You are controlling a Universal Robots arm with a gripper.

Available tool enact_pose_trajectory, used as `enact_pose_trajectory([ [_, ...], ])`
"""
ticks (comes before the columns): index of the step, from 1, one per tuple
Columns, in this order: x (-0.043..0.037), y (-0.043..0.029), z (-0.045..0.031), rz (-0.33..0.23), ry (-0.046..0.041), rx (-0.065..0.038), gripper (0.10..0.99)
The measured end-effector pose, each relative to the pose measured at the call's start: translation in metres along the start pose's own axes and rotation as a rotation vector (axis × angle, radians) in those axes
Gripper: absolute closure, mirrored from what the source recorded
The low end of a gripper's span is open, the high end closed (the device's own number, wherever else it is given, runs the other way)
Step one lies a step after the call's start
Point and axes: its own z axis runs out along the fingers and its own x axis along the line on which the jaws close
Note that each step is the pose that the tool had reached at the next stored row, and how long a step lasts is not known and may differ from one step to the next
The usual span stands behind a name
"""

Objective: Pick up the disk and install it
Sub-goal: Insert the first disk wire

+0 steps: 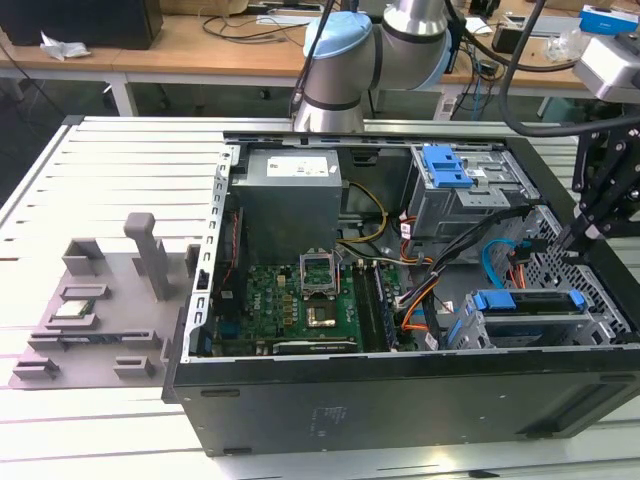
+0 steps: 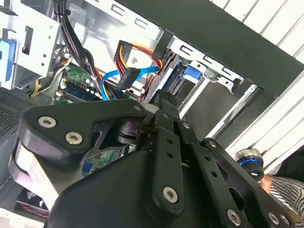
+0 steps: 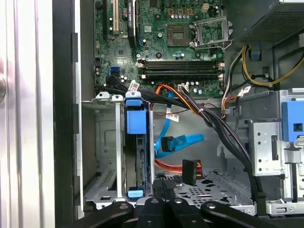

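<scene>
The disk stands on edge in a slot of the lower drive cage, its blue rail tab uppermost. In the exterior view this cage sits at about four o'clock in the open computer case. The jaws hang just beyond the cage at its one o'clock, apart from the disk. In both wrist views they look clenched together with nothing between them.

Inside the case, the green motherboard lies at eight o'clock and the grey power supply at eleven. A second cage with a blue latch is at one o'clock. Orange and blue cables run beside the disk.

At nine o'clock from the case, a grey fixture holds a small silver chip. Both rest on a white slatted table. The arm rises at twelve o'clock, with wooden tables behind it.
</scene>
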Motion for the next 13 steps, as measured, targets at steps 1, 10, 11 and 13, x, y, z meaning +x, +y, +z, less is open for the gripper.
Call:
enact_pose_trajectory([
  [1,-0.0006,-0.0005,0.0006,0.000,-0.0001,0.000,0.980],
  [10,-0.0145,0.0001,0.0122,0.000,-0.0001,0.000,0.980],
  [11,-0.0184,0.0011,0.0131,0.000,0.0001,0.000,0.980],
  [13,-0.0214,0.0017,0.0146,0.000,0.0000,0.000,0.980],
])
